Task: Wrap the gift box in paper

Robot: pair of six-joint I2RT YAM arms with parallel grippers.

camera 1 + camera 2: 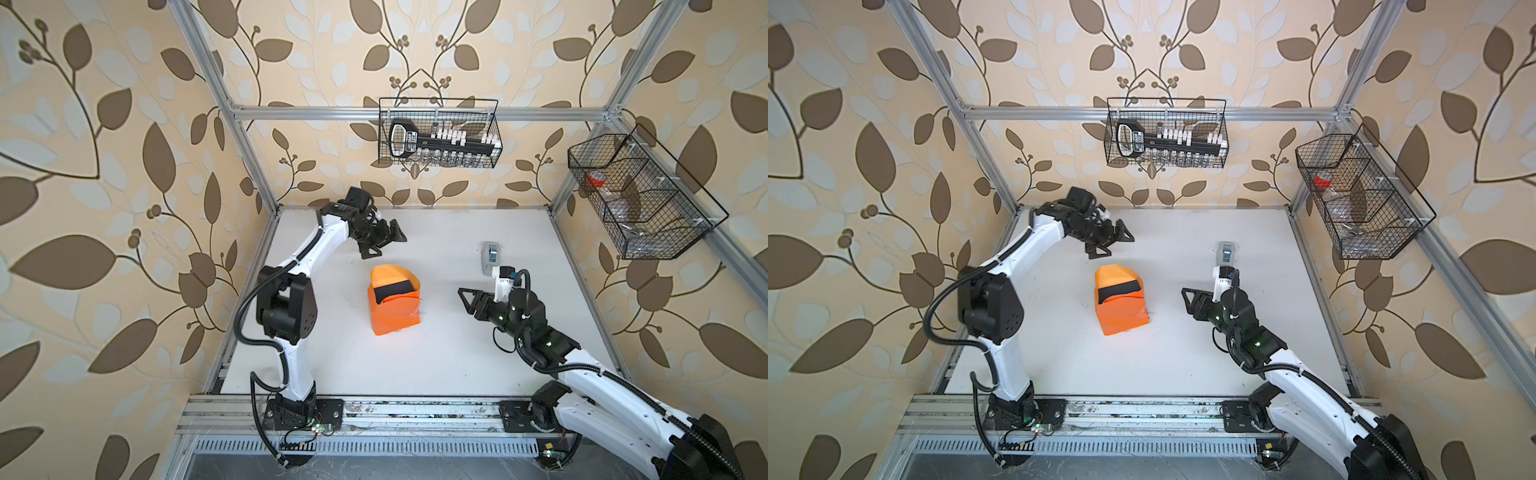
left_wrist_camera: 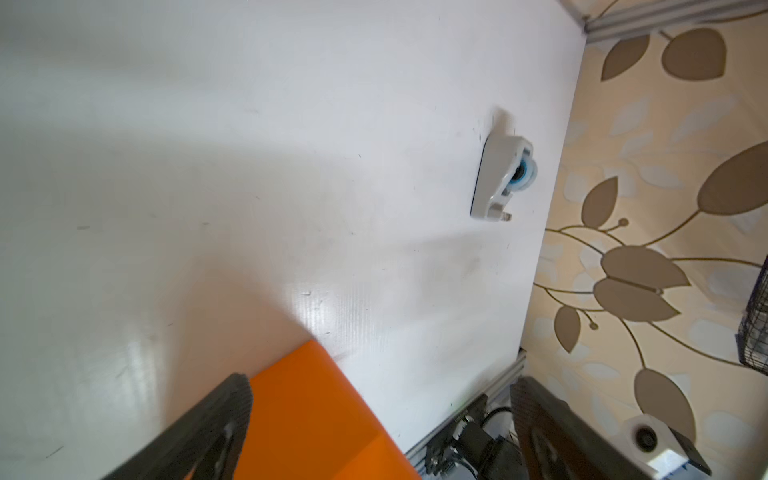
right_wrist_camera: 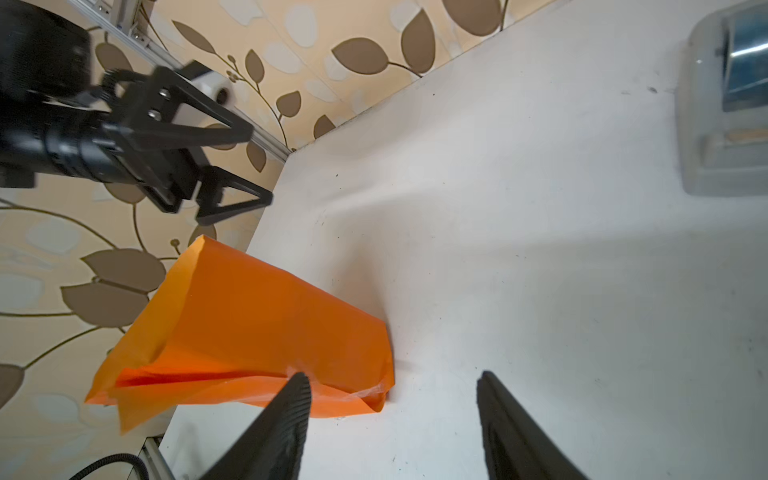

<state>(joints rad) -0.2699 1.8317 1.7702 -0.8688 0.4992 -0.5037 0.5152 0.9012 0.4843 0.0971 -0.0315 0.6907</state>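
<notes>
Two sets of fingers stood clear of the bundle, and neither held anything. We saw the left fingers [image 1: 397, 233] raised above the far left part of the table [image 1: 436, 365], beyond the bundle and apart from it, spread wide. In the left wrist view they stood far apart, with a corner of the paper [image 2: 316, 415] lying on the table below the gap. The right fingers [image 1: 467, 300] pointed at the bundle from its right, well apart from it in both top views. In the right wrist view we found them parted too, with bare table between them.

The gift box [image 1: 392, 291] sat near the middle of the table, inside the orange sheet. Only a dark strip of its top showed in both top views. The paper covered its near side and the sides we could see, and a flap curled up and over the far edge of the box. From the right wrist view the sheet looked loose, with creased, gaping edges at one end, and the box itself was hidden there.

A grey-white tape dispenser [image 1: 491, 255] stood on the table toward the far right, just beyond the right wrist and well apart from the bundle. Two wire baskets hung on the frame, one on the back rail [image 1: 440, 133] and one on the right [image 1: 640, 195]; we could not make out all that lay in them.
</notes>
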